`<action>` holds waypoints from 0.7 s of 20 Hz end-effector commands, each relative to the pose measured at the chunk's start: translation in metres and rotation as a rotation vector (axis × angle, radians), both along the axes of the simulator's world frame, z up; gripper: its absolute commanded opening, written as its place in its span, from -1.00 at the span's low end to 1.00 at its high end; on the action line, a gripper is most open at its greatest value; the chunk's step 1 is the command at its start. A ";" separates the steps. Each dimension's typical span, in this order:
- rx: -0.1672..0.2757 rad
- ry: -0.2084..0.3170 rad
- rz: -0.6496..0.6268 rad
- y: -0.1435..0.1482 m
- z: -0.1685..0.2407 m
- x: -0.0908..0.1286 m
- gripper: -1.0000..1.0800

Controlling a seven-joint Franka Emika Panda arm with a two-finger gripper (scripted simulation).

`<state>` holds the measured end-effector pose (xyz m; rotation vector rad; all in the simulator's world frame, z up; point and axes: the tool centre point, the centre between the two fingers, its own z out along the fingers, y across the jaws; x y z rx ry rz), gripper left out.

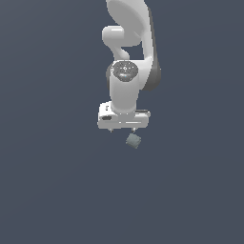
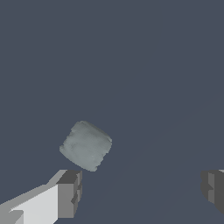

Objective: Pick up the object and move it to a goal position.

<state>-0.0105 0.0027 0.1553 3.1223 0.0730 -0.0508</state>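
Observation:
The object (image 1: 133, 140) is a small dull grey-green cube lying on the dark floor, turned at an angle. In the exterior view it sits just below the white gripper head and a little toward that view's right. My gripper (image 1: 122, 129) is open, its short fingers (image 1: 111, 129) barely showing under the head. In the wrist view the cube (image 2: 86, 145) lies off the line between the fingers, close to one grey fingertip (image 2: 69, 194), while the other fingertip (image 2: 213, 187) stands far apart. Nothing is between them; the gripper (image 2: 141, 190) holds nothing.
The white arm (image 1: 127, 43) rises above the gripper head in the exterior view. Around it is only the plain dark grey-blue floor (image 1: 57, 181), with no other objects or edges in sight.

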 end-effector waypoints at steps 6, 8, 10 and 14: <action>0.003 -0.008 -0.115 0.013 -0.013 -0.002 0.92; 0.003 -0.011 -0.158 0.017 -0.017 -0.003 0.92; 0.004 -0.014 -0.206 0.022 -0.022 -0.004 0.92; 0.006 -0.020 -0.302 0.032 -0.033 -0.006 0.92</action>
